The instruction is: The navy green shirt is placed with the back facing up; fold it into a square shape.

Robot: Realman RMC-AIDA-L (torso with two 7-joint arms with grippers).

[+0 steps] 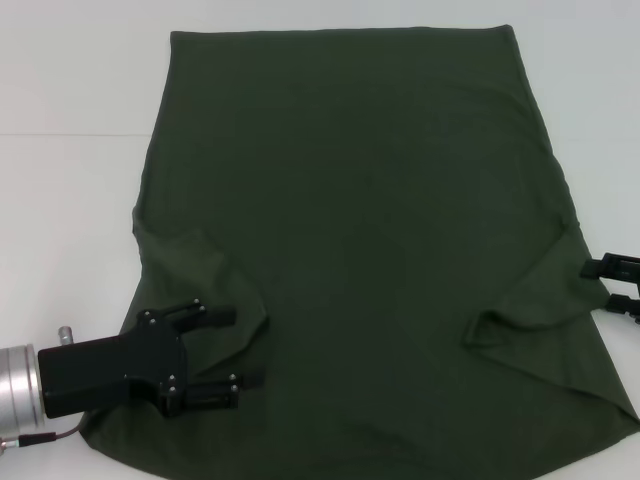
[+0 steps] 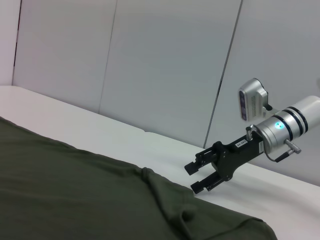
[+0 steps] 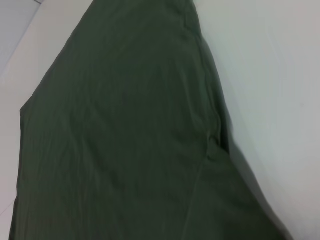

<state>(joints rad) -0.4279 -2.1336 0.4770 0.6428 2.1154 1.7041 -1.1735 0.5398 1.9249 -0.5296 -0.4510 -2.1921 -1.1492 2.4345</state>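
The dark green shirt [image 1: 360, 230] lies spread flat on the white table and fills most of the head view. Its two short sleeves [image 1: 200, 275] [image 1: 535, 305] lie turned in over the body near me. My left gripper [image 1: 243, 347] hovers open over the left sleeve at the shirt's near left, with only fabric below its fingers. At the shirt's right edge, beside the right sleeve, my right gripper [image 1: 603, 285] is open. The left wrist view shows that right gripper [image 2: 191, 179] open just above the shirt's [image 2: 90, 200] edge. In the right wrist view only the shirt [image 3: 130, 140] and table appear.
The white table [image 1: 70, 200] shows bare to the left, right and behind the shirt. A pale panelled wall [image 2: 165, 60] stands behind the table's far side. The shirt's shoulder end reaches the bottom of the head view.
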